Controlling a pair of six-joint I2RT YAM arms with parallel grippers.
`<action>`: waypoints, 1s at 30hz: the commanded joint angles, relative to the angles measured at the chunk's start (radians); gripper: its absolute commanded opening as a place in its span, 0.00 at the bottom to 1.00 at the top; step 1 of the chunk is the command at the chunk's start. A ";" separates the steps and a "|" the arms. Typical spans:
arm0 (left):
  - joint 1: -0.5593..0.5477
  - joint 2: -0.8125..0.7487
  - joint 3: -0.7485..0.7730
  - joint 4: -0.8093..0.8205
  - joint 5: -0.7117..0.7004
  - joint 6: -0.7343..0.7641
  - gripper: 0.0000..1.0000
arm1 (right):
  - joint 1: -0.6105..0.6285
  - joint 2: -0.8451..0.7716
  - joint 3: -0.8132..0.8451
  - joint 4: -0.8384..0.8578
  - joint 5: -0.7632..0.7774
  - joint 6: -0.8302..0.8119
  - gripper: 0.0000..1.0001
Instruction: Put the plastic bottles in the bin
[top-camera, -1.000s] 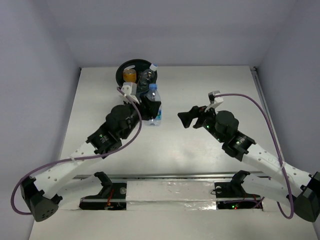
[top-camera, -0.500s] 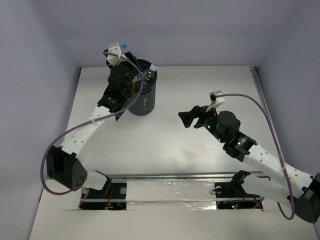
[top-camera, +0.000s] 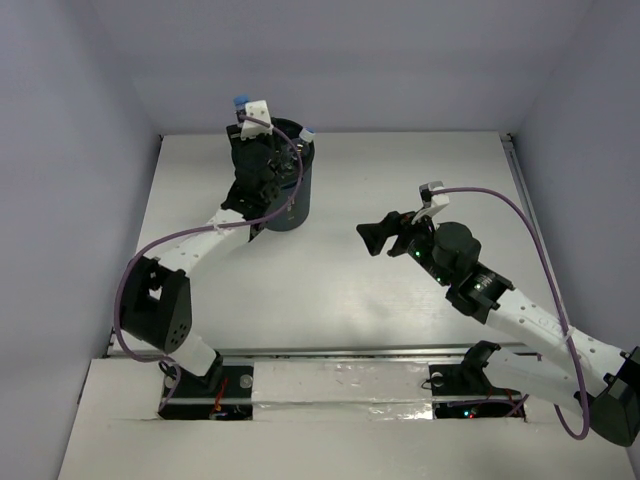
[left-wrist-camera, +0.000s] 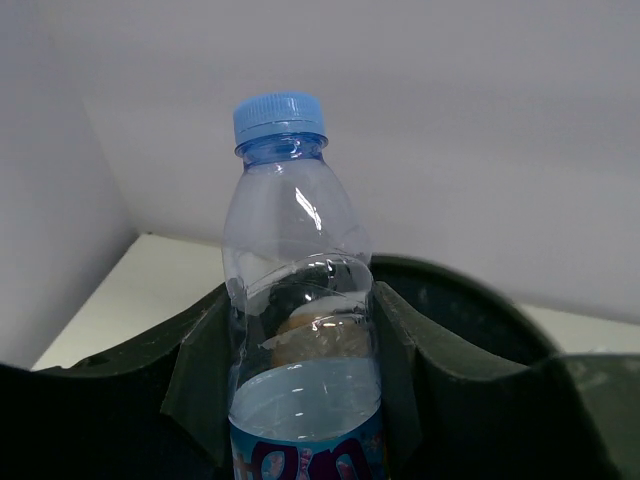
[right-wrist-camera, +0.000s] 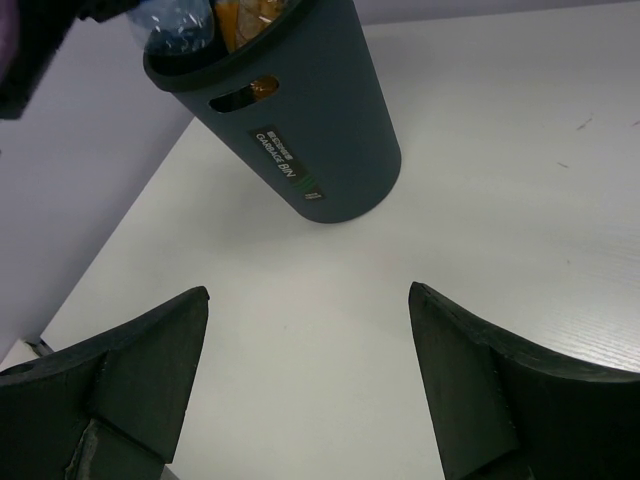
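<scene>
Left tool (left-wrist-camera: 300, 385) tight around clear, blue-capped bottle (left-wrist-camera: 296, 250) with purple-lettered blue label, above dark grey bin (right-wrist-camera: 330, 120).

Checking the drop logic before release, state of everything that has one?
left gripper: shut on the blue-capped bottle.
blue-capped bottle: capped, upright, held at the bin's mouth, not yet released.
bin: upright, already loaded.
binned bottles: piled up to the rim.
right gripper: open, empty, over the bare table.
</scene>
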 joint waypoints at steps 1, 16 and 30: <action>0.007 -0.005 -0.066 0.185 -0.060 0.114 0.43 | -0.007 -0.011 0.020 0.053 0.000 0.001 0.86; 0.007 -0.070 -0.067 0.095 -0.011 -0.016 0.99 | -0.007 -0.005 0.014 0.064 0.005 0.006 0.86; -0.002 -0.263 0.212 -0.302 0.205 -0.354 0.99 | -0.007 -0.022 -0.006 0.090 0.048 0.014 0.73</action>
